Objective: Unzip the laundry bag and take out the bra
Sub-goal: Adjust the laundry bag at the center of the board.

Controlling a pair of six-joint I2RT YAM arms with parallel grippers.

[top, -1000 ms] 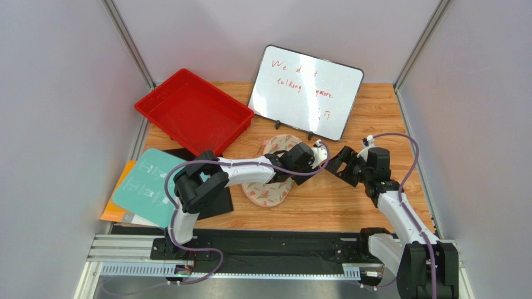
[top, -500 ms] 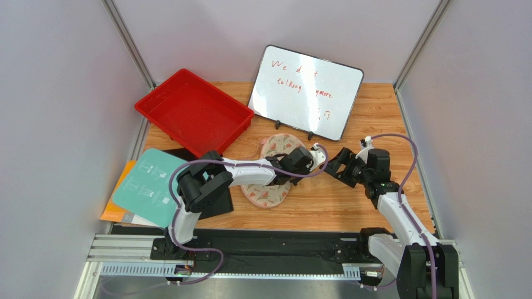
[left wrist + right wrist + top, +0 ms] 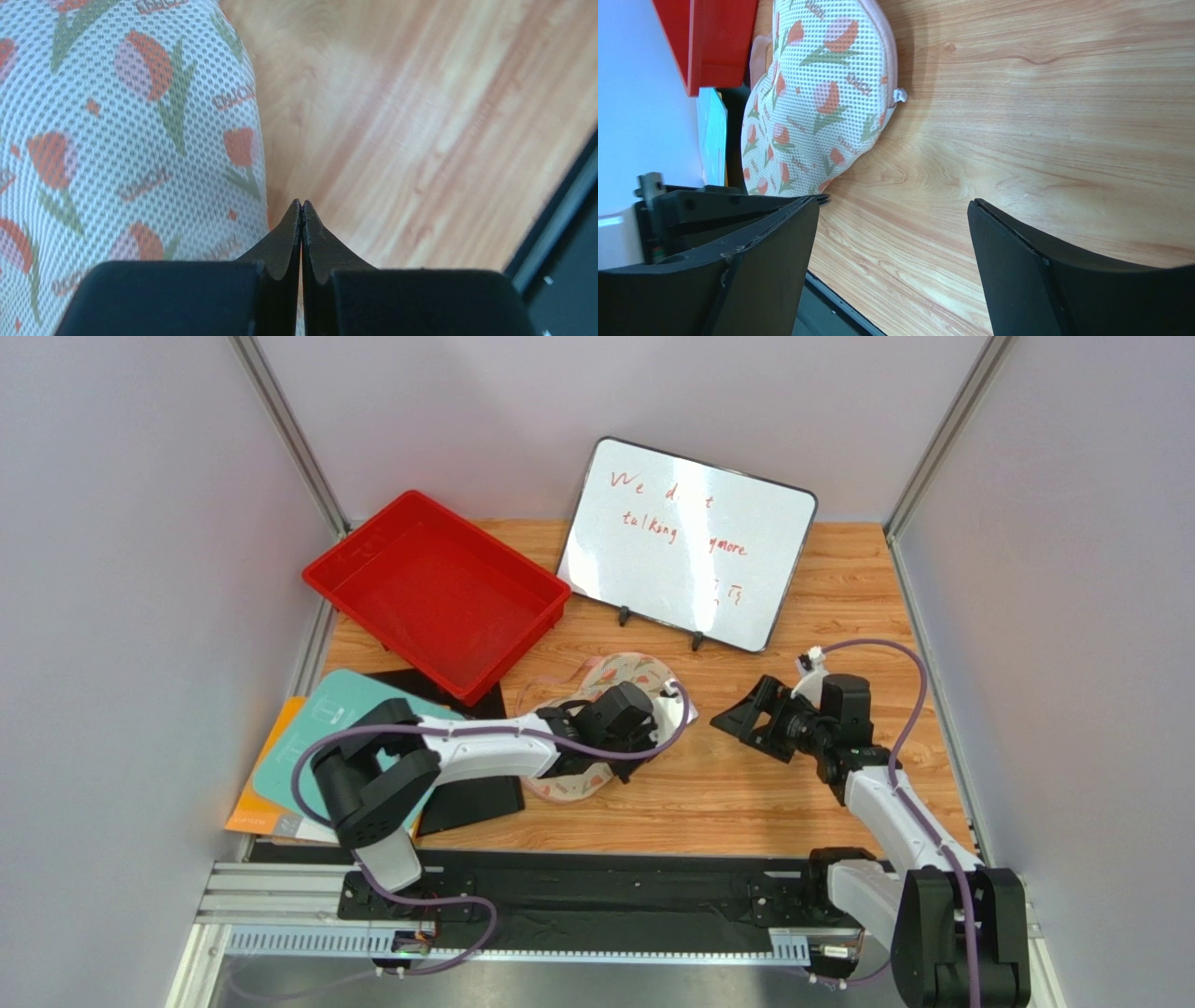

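Note:
The laundry bag (image 3: 630,674) is a cream mesh pouch with a tulip print and pink edging, lying mid-table, partly under my left arm. In the left wrist view its fabric (image 3: 126,140) fills the left side. My left gripper (image 3: 302,204) is shut at the bag's right edge, over bare wood, and nothing shows between the tips. From above, the left gripper (image 3: 638,732) sits on the bag. My right gripper (image 3: 894,203) stands open over wood, to the right of the bag (image 3: 815,105); overhead the right gripper (image 3: 744,717) is apart from it. The bra is hidden.
A red tray (image 3: 435,595) stands at the back left and a whiteboard (image 3: 687,539) leans behind the bag. A teal sheet (image 3: 330,742) over an orange folder and a black pad (image 3: 470,805) lie at the left. A black rail (image 3: 631,889) runs along the near edge.
My left gripper has shut and drawn back left and toward the near edge, its elbow swinging left. The bag has shifted slightly. My right gripper has drifted a little left, still open.

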